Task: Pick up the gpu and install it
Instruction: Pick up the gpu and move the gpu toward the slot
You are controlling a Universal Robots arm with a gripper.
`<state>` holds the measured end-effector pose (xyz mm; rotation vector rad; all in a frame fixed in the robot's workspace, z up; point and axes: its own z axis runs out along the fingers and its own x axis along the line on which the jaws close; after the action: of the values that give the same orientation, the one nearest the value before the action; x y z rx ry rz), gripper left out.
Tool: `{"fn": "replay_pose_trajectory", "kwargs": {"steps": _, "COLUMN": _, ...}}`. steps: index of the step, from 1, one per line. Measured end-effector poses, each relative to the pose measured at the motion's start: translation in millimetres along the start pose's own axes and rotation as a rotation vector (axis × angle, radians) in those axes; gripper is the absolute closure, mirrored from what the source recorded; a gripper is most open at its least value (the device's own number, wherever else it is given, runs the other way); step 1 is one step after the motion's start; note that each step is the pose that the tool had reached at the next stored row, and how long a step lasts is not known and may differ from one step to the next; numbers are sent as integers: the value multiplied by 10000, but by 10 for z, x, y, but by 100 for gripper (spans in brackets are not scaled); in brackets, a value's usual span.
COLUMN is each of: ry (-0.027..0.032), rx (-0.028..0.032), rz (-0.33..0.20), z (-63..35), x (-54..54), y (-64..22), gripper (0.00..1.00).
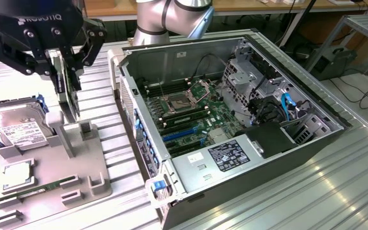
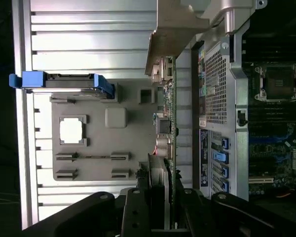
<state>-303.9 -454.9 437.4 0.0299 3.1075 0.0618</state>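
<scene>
Right now the gripper is pinching the gpu between its two fingers, pressing on the card's flat faces and holding it upright and edge-on at the exterior view's left. The card is hanging just over the grey parts tray, with its lower edge close to a slotted stand. I cannot tell whether it is clear of that slot. Gripping the faces is probably keeping the card's edges free for seating. In the wrist view its pale bracket is pointing away from the gripper, beside the open computer case. A hard drive and a RAM stick are lying in the tray. Everything is sitting on a ribbed metal counter, with a wooden desk and loose cables lying beyond.
</scene>
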Motion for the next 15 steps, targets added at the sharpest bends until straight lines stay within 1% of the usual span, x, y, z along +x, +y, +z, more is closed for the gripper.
{"fn": "replay_pose_trajectory", "kwargs": {"steps": 1, "ry": -1, "rx": 0, "rz": 0, "z": -64, "x": -2, "y": 2, "gripper": 72}}
{"fn": "replay_pose_trajectory", "kwargs": {"steps": 2, "ry": -1, "rx": -1, "rz": 0, "z": -81, "x": -2, "y": 3, "gripper": 72}}
{"fn": "replay_pose_trajectory", "kwargs": {"steps": 10, "ry": 0, "rx": 0, "rz": 0, "z": -82, "x": -4, "y": 3, "gripper": 72}}
{"fn": "replay_pose_trajectory", "kwargs": {"steps": 15, "ry": 0, "rx": 0, "rz": 0, "z": -81, "x": -54, "y": 4, "gripper": 72}}
